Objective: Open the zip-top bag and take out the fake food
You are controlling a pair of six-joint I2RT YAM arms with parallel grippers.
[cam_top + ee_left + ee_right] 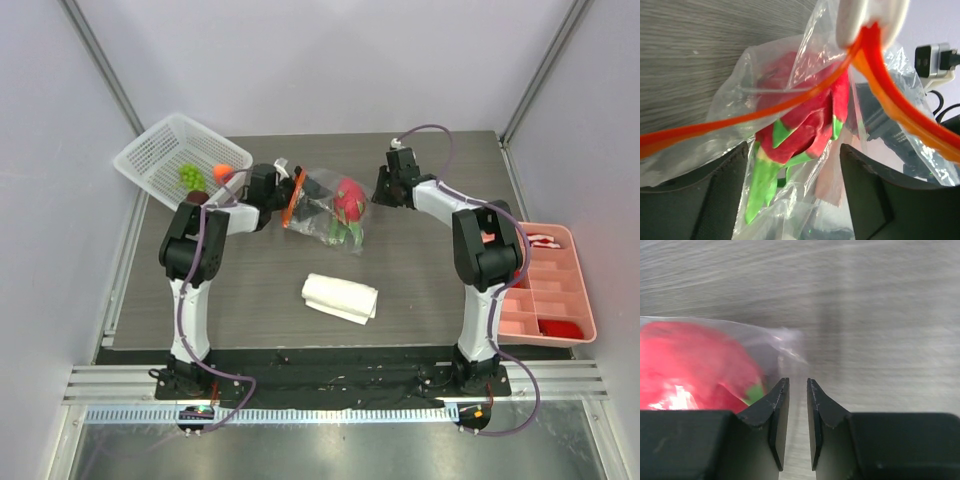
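Closest to the lens, the dark fingers (700, 200) of the left gripper (794, 170) are seen spread wide, and the zip-top bag (730, 95) is found between them. No pinch on the film can be made out. Inside the bag a red-pink dragon fruit (800, 120) with green tips lies away from the opening. The orange-red zipper strip (900, 100) is seen as two bands that meet under a white piece (870, 20) at the top of that view. What this piece is cannot be told.

The fingers of the right gripper (797, 382) are drawn almost together. Only a thin slit is left between them, bare table (420, 290) is seen through it, and nothing is held. The bag's right end, with the dragon fruit behind the film, lies just beside their tips.

From above, the bag is found lying on the far middle of the table, between the two grippers. The left gripper is placed at its zipper end and the right gripper just off its right end. Some green leaves (340, 232) are seen in the near part of the bag.

A white mesh basket (150, 155) is set at the far left corner, with green grapes (188, 176) and a small orange (222, 173) in it. A folded white cloth (340, 297) is laid nearer, about mid-table. A pink divided tray (560, 290) with red items (562, 327) is placed at the table's right edge.
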